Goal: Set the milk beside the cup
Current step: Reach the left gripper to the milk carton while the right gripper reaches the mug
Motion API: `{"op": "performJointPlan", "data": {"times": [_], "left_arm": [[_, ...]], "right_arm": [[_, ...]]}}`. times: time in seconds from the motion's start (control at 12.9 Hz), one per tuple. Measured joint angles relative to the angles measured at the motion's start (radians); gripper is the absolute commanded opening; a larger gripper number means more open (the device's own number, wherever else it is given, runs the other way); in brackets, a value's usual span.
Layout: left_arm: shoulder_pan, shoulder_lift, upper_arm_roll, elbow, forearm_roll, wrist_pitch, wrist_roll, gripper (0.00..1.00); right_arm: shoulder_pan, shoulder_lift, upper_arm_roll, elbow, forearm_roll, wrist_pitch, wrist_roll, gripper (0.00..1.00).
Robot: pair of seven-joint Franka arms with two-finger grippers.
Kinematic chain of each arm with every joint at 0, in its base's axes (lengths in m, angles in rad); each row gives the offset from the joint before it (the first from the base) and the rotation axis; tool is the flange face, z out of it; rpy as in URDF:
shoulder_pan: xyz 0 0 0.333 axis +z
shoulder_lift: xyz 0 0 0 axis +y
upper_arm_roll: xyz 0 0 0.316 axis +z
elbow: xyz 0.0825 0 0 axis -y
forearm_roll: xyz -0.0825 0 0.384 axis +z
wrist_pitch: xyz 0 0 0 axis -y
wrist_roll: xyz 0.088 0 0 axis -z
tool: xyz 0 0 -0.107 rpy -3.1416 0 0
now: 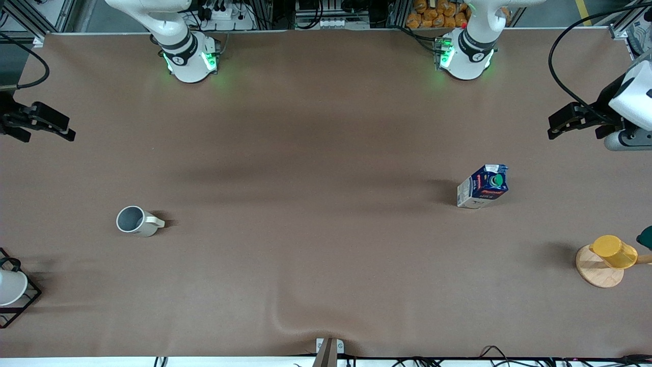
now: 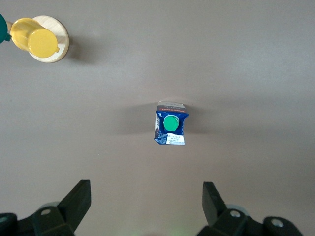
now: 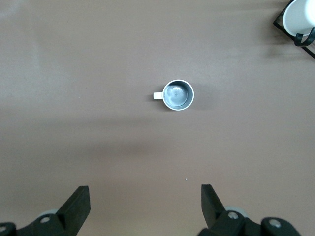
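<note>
The milk, a dark blue carton with a green cap, stands upright on the brown table toward the left arm's end. It also shows from above in the left wrist view. The cup, an off-white mug with a grey inside, stands toward the right arm's end, its handle pointing toward the milk. The right wrist view looks down into the cup. My left gripper hangs open and empty over the table's edge at the left arm's end. My right gripper hangs open and empty over the table's edge at the right arm's end.
A yellow cup hangs on a wooden stand with a round base, nearer to the front camera than the milk. A white cup in a black wire rack stands nearer than the mug. The table cover wrinkles at the front edge.
</note>
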Motion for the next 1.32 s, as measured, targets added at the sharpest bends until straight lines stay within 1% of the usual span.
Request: {"op": "performJointPlan", "data": {"times": [0.39, 0.54, 0.7, 0.85, 1.01, 1.09, 1.17, 1.32], "left_arm": [[-0.001, 0.006, -0.002, -0.002, 0.0, -0.001, 0.002, 1.0], [-0.004, 0.036, -0.003, -0.014, 0.0, -0.001, 0.002, 1.0], [-0.008, 0.091, -0.006, -0.046, 0.0, 0.023, 0.002, 1.0], [-0.009, 0.13, -0.007, -0.113, 0.0, 0.119, 0.002, 1.0], [-0.009, 0.137, -0.018, -0.187, 0.0, 0.202, 0.003, 1.0], [-0.01, 0.134, -0.025, -0.225, 0.0, 0.245, 0.003, 1.0], [-0.01, 0.129, -0.028, -0.267, 0.0, 0.295, 0.003, 1.0], [-0.01, 0.116, -0.03, -0.356, 0.0, 0.384, 0.003, 1.0]], "right_arm": [[-0.002, 0.0, -0.003, 0.0, 0.0, 0.0, 0.0, 1.0], [-0.002, 0.0, -0.003, 0.0, 0.0, 0.0, 0.0, 1.0], [-0.002, 0.0, -0.003, 0.001, 0.0, 0.0, 0.0, 1.0], [-0.002, 0.0, -0.003, 0.001, 0.0, 0.0, 0.0, 1.0], [-0.002, 0.008, -0.002, 0.0, 0.0, -0.001, 0.0, 1.0], [-0.002, 0.028, -0.002, -0.003, 0.0, -0.001, 0.0, 1.0], [-0.002, 0.063, -0.002, -0.005, -0.001, 0.001, -0.001, 1.0], [-0.002, 0.162, -0.001, -0.002, -0.002, 0.034, -0.001, 1.0]]}}
